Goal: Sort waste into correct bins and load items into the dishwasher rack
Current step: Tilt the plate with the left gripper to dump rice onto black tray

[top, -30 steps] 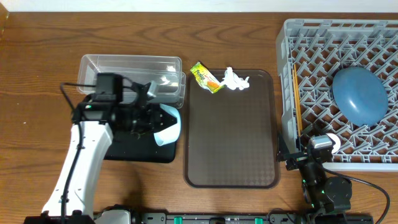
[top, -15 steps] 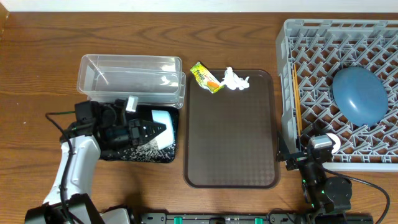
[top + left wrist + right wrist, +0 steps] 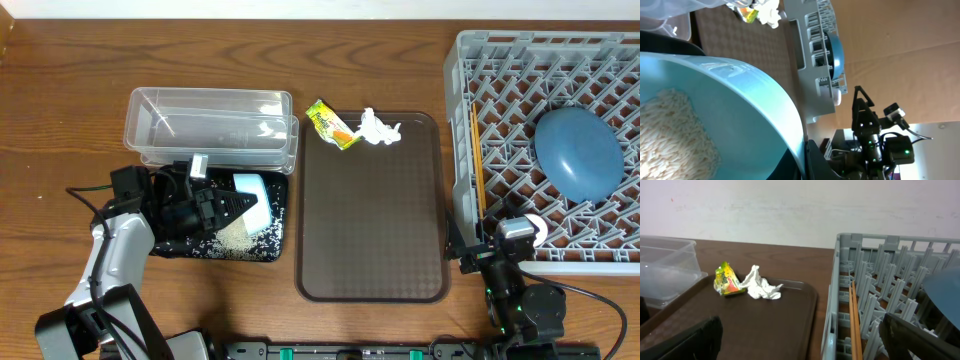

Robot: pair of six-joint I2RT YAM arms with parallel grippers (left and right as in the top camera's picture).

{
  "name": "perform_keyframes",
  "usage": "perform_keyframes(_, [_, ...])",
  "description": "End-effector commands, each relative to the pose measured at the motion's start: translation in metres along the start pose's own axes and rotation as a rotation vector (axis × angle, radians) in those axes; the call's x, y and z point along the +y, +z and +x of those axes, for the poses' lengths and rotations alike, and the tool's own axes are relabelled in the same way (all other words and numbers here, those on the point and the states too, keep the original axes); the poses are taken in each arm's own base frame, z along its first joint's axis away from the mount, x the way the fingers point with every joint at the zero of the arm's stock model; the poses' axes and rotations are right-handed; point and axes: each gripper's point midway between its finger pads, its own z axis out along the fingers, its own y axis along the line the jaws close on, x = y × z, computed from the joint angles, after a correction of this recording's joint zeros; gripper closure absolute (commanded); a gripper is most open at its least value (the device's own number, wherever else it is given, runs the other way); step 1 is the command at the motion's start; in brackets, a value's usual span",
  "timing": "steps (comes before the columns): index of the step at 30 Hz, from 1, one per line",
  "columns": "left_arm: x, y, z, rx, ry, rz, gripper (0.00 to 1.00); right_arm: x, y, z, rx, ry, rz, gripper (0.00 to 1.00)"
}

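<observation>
My left gripper (image 3: 238, 205) is shut on the rim of the pale mint bowl (image 3: 258, 198), which is tipped on its side over the black tray (image 3: 182, 243). White rice (image 3: 234, 233) lies piled and scattered on that tray. In the left wrist view the bowl (image 3: 740, 100) fills the lower left of the frame with rice (image 3: 670, 132) inside, and my finger (image 3: 807, 162) clamps its rim. The snack wrapper (image 3: 332, 124) and tissue (image 3: 379, 128) lie at the far edge of the brown tray. The blue bowl-plate (image 3: 578, 150) and chopsticks (image 3: 477, 170) are in the grey rack (image 3: 520, 80). My right gripper (image 3: 800, 340) is open and empty beside the rack. The white bowl and pink cup are out of view.
The clear tub (image 3: 210, 125) stands just behind the black tray. The brown serving tray (image 3: 370, 230) lies between the bins and the rack. The right wrist view shows the wrapper (image 3: 726, 278), tissue (image 3: 760, 286), chopsticks (image 3: 856, 325) and rack wall (image 3: 832, 310).
My left arm has swung down and left, lowering the bowl toward the black tray. Rice has spilled out of the bowl onto the tray and now forms a pile. The right arm has not moved.
</observation>
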Motion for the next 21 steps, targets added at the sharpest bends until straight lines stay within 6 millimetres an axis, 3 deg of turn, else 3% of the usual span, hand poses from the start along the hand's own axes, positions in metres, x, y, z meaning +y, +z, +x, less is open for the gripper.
perform_keyframes(1, [-0.019,-0.003,-0.006,-0.030,0.005,0.119,0.94,-0.002,0.000,0.001,0.000,0.002,0.009,0.01])
perform_keyframes(2, [-0.030,-0.005,-0.008,-0.044,0.044,0.183,0.94,-0.002,0.000,0.001,-0.001,0.001,0.009,0.01])
perform_keyframes(8, [-0.019,-0.003,-0.003,-0.049,0.186,0.138,0.94,-0.002,0.000,0.001,-0.001,0.001,0.009,0.01])
perform_keyframes(21, [-0.016,-0.004,-0.002,-0.062,0.159,0.168,0.93,-0.002,0.000,0.001,-0.001,0.002,0.009,0.01])
